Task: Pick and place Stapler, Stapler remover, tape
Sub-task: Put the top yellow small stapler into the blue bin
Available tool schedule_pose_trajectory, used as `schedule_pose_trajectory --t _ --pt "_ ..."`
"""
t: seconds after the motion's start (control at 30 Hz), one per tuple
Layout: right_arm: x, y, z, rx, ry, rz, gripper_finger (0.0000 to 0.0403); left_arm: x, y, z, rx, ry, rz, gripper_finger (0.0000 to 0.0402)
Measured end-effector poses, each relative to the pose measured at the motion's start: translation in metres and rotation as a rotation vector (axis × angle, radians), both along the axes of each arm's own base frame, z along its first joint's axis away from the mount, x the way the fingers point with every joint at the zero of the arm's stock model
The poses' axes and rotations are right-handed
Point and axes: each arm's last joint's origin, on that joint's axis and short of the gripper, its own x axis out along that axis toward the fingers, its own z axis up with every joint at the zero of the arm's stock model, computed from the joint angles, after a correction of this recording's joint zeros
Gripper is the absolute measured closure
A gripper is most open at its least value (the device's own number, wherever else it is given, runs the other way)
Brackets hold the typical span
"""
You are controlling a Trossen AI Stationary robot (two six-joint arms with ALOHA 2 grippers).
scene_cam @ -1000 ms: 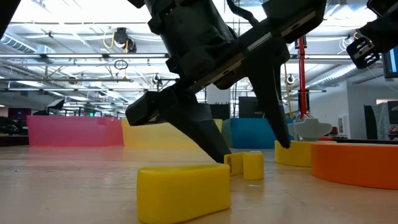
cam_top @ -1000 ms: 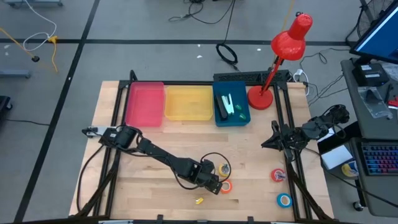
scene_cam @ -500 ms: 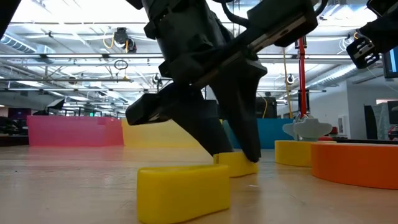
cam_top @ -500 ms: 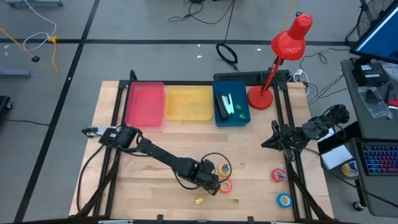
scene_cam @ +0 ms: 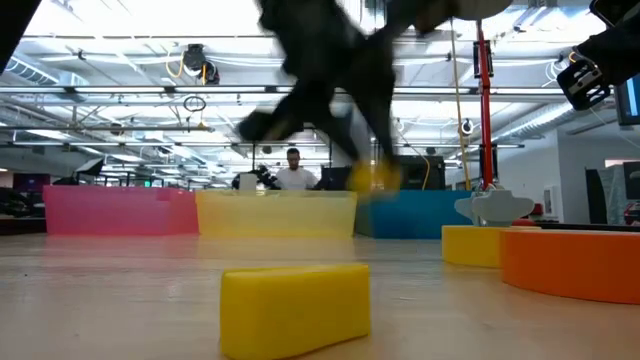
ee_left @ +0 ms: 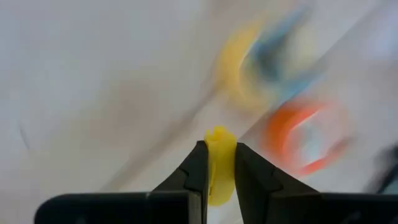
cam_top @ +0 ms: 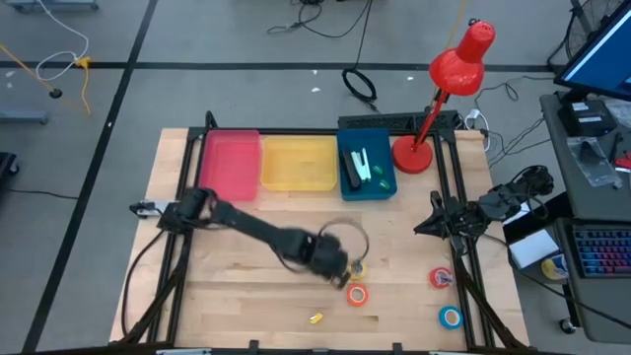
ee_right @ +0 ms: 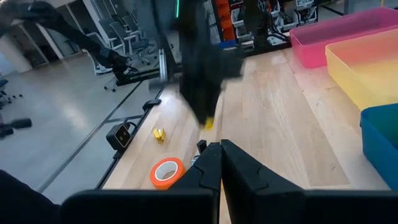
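Left pincer (ee_left: 216, 177) clamped on small yellow piece (ee_left: 217, 163); orange tape (cam_top: 357, 294) just below, other rolls unplaced.

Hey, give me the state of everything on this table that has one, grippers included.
left gripper: shut on small yellow piece, held above the table
right gripper: shut, empty, at the table's right edge
yellow tape: flat on table
orange tape: flat on table
red tape: flat on table
blue tape: flat on table
second yellow piece: lying on table
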Motion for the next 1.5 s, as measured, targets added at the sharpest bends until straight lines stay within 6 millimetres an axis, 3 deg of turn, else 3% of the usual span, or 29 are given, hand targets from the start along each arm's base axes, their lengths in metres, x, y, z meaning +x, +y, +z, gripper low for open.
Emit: schedule_pose_trajectory --t 0.13,0.3,0.43,0.6,0.7,1.03,1.5 --pt "0.0 0.0 0.0 0.001 -0.004 0.0 0.0401 0.001 0.038 0.051 0.164 -0.198 0.046 0.0353" --pt "0.0 0.0 0.001 0.001 -0.009 -0.004 0.0402 0.007 0.106 0.084 0.404 -0.335 0.118 0.0353" --pt "0.001 -0.001 0.001 -0.001 -0.016 -0.04 0.0402 0.019 0.16 0.079 0.454 -0.395 0.158 0.0353" --pt "0.001 -0.001 0.001 -0.002 -0.017 -0.049 0.0401 0.022 0.202 0.064 0.455 -0.372 0.209 0.0353" --pt "0.001 -0.001 0.001 -0.002 -0.017 -0.05 0.0402 0.026 0.209 0.049 0.452 -0.33 0.212 0.0353" --pt "0.001 -0.001 0.003 0.007 -0.033 -0.055 0.0402 0.041 0.197 -0.003 0.418 -0.226 0.187 0.0353" --pt "0.001 -0.001 0.004 0.01 -0.037 -0.056 0.0402 0.046 0.199 -0.024 0.376 -0.203 0.174 0.0348"
